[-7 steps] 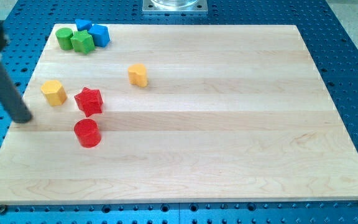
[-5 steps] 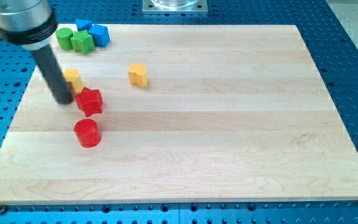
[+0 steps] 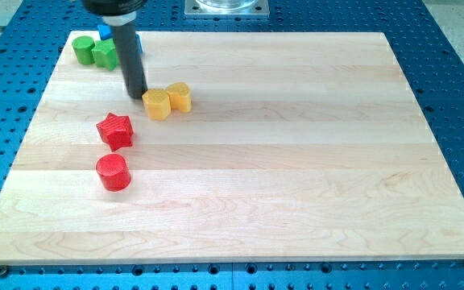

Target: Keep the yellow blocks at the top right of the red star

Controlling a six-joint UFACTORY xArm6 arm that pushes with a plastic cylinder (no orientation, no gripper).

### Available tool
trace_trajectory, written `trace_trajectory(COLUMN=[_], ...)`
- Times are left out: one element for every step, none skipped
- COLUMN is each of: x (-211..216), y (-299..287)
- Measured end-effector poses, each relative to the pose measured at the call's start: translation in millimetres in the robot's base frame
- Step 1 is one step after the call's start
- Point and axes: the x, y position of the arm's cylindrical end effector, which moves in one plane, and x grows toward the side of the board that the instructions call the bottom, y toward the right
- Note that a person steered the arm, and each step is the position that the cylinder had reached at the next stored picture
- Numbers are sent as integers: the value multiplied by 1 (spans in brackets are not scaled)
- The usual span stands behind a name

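The red star (image 3: pixel 115 131) lies on the wooden board (image 3: pixel 296 161) at the view's left. Two yellow blocks stand side by side above and to the right of it: one yellow block (image 3: pixel 157 104) on the left touches the other yellow block (image 3: pixel 180 96) on the right. My tip (image 3: pixel 137 95) is just left of the left yellow block, touching or nearly touching it, and above the red star.
A red cylinder (image 3: pixel 113 171) stands below the red star. Two green blocks (image 3: pixel 93 52) and two blue blocks (image 3: pixel 105 34), partly hidden by the rod, cluster at the board's top left corner.
My tip swept from the board's left edge up and to the right. It pushed the left yellow block from beside the red star to against the other yellow block.
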Motion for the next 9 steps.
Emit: trace_trajectory(x=[22,23,35,64,52,21,-9,25,40], y=[6,60,61,66,84,102,111,91,42])
